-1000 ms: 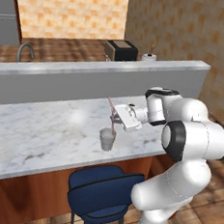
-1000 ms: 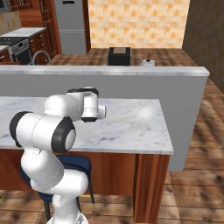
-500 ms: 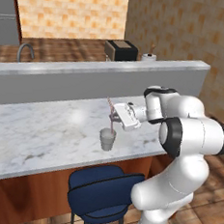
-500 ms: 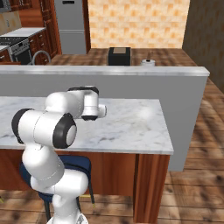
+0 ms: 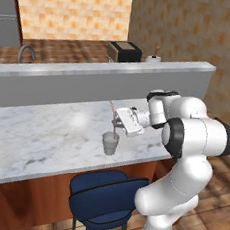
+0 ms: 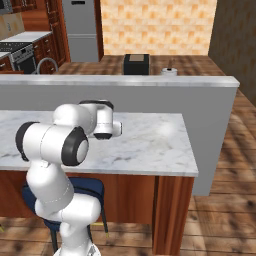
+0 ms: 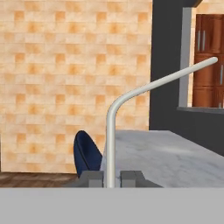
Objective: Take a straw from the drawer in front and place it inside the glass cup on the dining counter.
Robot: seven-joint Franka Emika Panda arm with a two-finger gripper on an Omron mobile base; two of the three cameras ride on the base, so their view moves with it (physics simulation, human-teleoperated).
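Note:
The glass cup (image 5: 110, 143) stands on the white marble dining counter (image 5: 45, 140) near its front edge. My gripper (image 5: 117, 123) hovers just above the cup's right rim, shut on the straw (image 5: 111, 108). The straw is thin and pinkish in this view and stands nearly upright, its lower end dipping to the cup's mouth. In the hand view the straw (image 7: 111, 131) looks pale grey with a bend, rising from between my two fingertips (image 7: 92, 177). In the right base view my arm hides the cup; the dining counter (image 6: 150, 140) stretches to the right.
A raised grey ledge (image 5: 90, 80) backs the counter. A blue stool (image 5: 104, 198) sits under the counter's front edge, beside my base. Behind the ledge are a black box (image 5: 124, 51), a small white jar (image 5: 153, 58) and a sink faucet (image 5: 26, 52).
The upper links of my arm have shifted slightly. The gripper and the straw stay in place over the cup.

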